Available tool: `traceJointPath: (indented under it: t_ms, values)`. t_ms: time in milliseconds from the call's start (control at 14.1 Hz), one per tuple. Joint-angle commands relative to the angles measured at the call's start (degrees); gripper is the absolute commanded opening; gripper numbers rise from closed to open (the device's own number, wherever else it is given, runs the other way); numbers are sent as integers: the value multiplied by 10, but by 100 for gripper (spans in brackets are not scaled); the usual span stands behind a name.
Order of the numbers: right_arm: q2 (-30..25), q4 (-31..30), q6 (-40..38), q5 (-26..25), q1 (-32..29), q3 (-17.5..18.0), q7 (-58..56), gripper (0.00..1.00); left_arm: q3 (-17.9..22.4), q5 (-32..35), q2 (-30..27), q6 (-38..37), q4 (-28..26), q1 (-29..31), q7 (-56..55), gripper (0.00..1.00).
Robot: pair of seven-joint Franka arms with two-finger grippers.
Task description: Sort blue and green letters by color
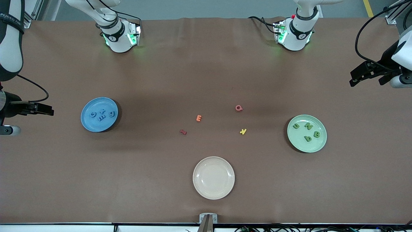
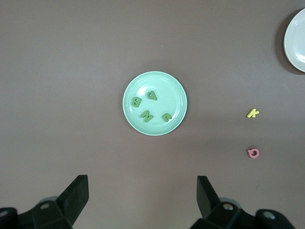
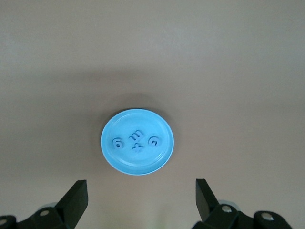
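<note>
Since all four blue letters [image 1: 102, 114] lie on the blue plate [image 1: 88, 124] toward the right arm's end of the counter [image 1: 161, 71], and all four green letters [image 1: 307, 130] lie on the green plate [image 1: 297, 141] toward the left arm's end, the sort appears complete. Between the plates, an orange E [image 1: 199, 118], pink G [image 1: 238, 108], yellow K [image 1: 243, 131] and dark red piece [image 1: 183, 131] lie loose, with the white plate [image 1: 213, 190] bare. Left gripper [image 2: 143, 200] and right gripper [image 3: 141, 200] hang high over their plates, jaws spread, holding nothing.

Blue letters [image 1: 102, 114] on blue plate [image 1: 88, 124], green letters [image 1: 307, 130] on green plate [image 1: 318, 145] (four each).
</note>
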Motion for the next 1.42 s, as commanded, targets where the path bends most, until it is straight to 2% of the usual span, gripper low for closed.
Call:
traceJointPath:
  t_ms: [0,284,781,923,1136,1349]
  values:
    - [7,43,-38,41,-45,4,-14,100,-2,1,5,-8,16,4,13,100]
    - [7,52,-48,53,-63,3,-139,100,-2,1,8,-9,22,3,12,100]
    - [2,47,-24,51,-39,3,-141,100,-3,6,9,-30,21,-1,32,100]
    - [-2,47,-37,46,-38,3,-107,100,-4,16,9,-33,21,-4,31,100]
    - [-11,47,-66,46,-29,4,25,100,-13,28,8,-40,22,-3,30,100]
    - [-14,47,-66,43,-22,0,27,100,-12,28,8,-40,28,-2,30,100]
